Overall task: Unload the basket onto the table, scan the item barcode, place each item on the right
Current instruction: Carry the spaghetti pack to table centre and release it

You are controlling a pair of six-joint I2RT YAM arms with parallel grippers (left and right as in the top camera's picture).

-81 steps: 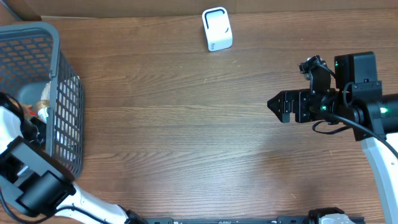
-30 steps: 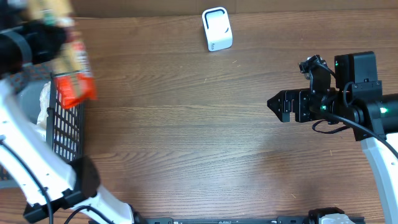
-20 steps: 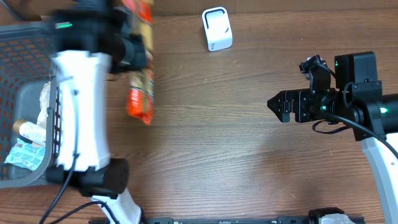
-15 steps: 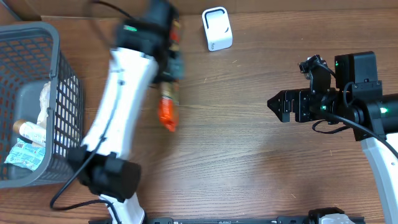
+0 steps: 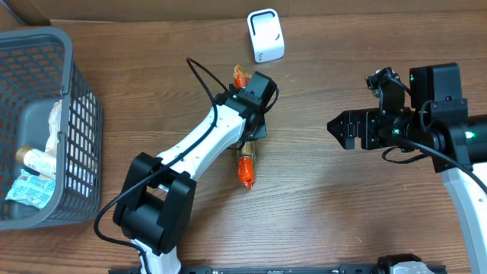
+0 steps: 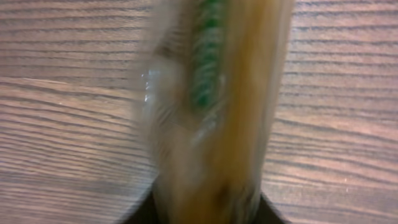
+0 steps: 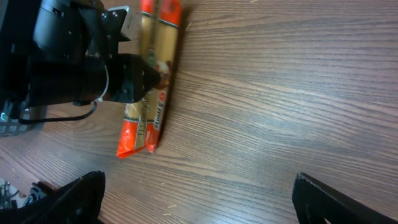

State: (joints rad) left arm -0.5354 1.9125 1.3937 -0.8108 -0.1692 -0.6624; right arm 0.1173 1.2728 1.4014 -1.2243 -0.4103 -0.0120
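Overhead view: laying pasta packet [image 5: 245, 158] under left gripper [image 5: 249, 135], grip impossible to tell; right gripper [image 5: 337, 129] spread, empty. Next: letting go of packet.

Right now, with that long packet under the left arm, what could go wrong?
1. The left pincer is over the middle of the long packet, whose ends stick out both ways; if lifted, it might swing or slip.
2. No barcode shows, so it may face away from the white scanner, which stands apart from it.
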